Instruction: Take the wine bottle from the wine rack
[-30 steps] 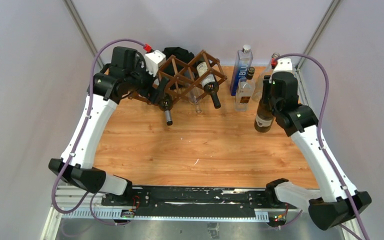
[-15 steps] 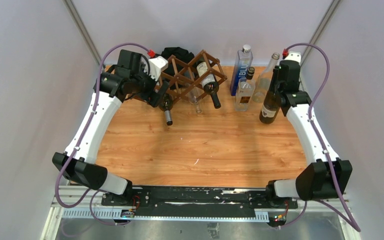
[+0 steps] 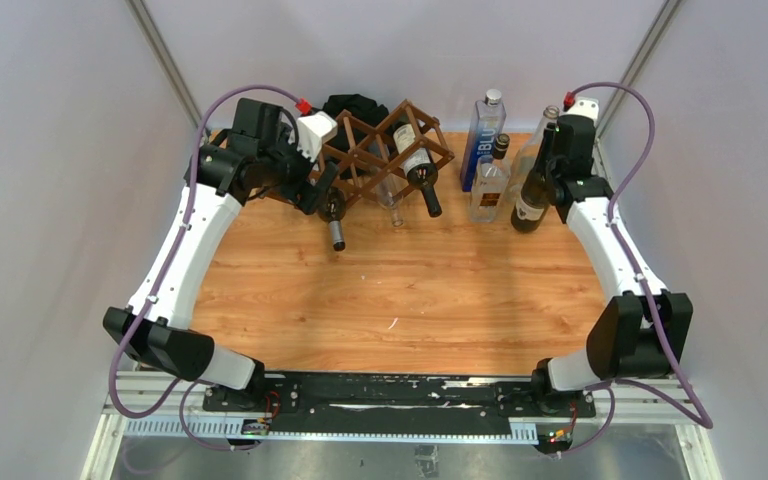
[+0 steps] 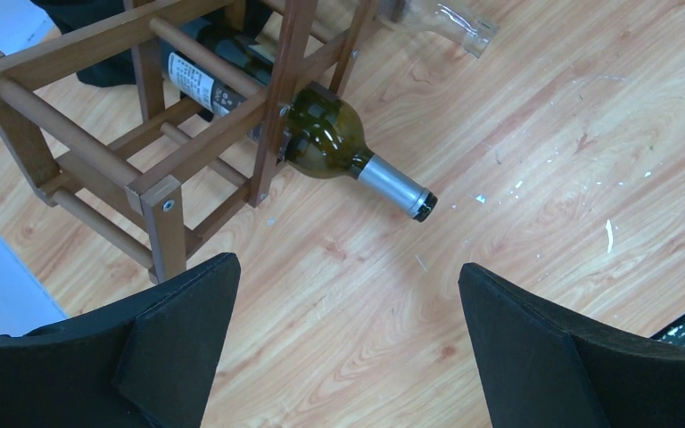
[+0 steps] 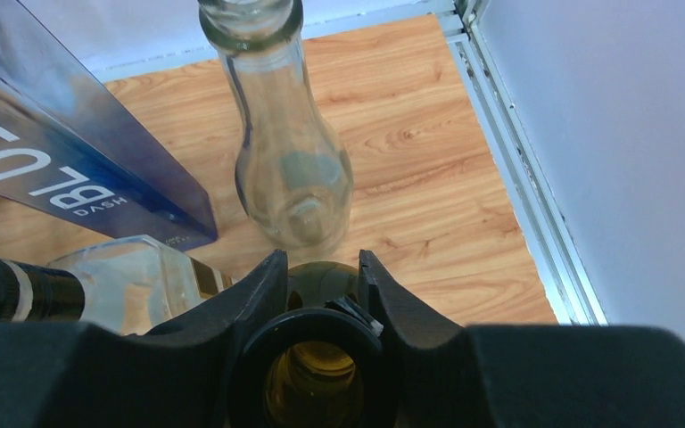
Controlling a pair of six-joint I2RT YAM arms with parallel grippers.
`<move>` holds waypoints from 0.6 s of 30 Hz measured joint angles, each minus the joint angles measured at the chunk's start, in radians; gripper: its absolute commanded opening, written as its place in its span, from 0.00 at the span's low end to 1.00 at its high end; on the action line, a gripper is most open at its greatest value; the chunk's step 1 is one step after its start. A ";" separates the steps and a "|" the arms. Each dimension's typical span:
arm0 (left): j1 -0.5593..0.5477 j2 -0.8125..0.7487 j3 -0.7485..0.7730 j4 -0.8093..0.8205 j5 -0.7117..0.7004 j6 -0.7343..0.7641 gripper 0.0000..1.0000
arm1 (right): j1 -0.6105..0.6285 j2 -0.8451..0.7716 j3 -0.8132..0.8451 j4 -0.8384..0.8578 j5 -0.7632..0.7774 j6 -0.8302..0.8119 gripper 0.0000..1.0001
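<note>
The right gripper (image 5: 319, 272) is at the far right of the tabletop (image 3: 410, 290), its jaws pinching the neck of a dark green wine bottle (image 3: 531, 200) just under its open mouth. That bottle is upright, off the wine rack (image 3: 385, 150) and well apart from it. Its base is low by the wood, though I cannot tell whether it rests there. Near it stand a tall blue bottle (image 5: 71, 152), a clear glass bottle (image 5: 292, 169) and a squat clear bottle with a dark cap (image 3: 488, 180).

The left gripper (image 4: 346, 264) hovers at the rack's left near end, jaws spread wide and holding nothing. Ahead of it a green wine bottle with a silver capsule (image 4: 334, 138) lies in a low cell, its neck poking out toward the arms. A labelled wine bottle (image 3: 418, 165) lies in a cell on the rack's right side, its dark neck sticking out. Between these two the neck of a clear bottle (image 3: 392, 205) pokes out. A black cloth heap (image 3: 355, 105) sits behind the rack.
</note>
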 measured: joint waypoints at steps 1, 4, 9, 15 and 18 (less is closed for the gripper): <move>0.000 0.000 0.000 0.000 0.002 0.002 1.00 | 0.000 0.001 0.000 0.008 0.000 0.000 0.00; 0.000 0.000 0.000 0.000 0.005 0.007 1.00 | 0.000 0.011 0.000 0.024 0.000 -0.001 0.00; 0.000 0.000 0.006 0.000 0.007 0.019 1.00 | 0.000 0.032 -0.005 0.030 0.000 -0.001 0.00; 0.000 -0.007 0.012 0.000 0.019 0.020 1.00 | 0.000 0.053 -0.006 0.029 0.000 0.000 0.10; 0.000 -0.007 0.012 0.000 0.031 0.018 1.00 | 0.000 0.061 -0.006 0.029 0.000 0.001 0.22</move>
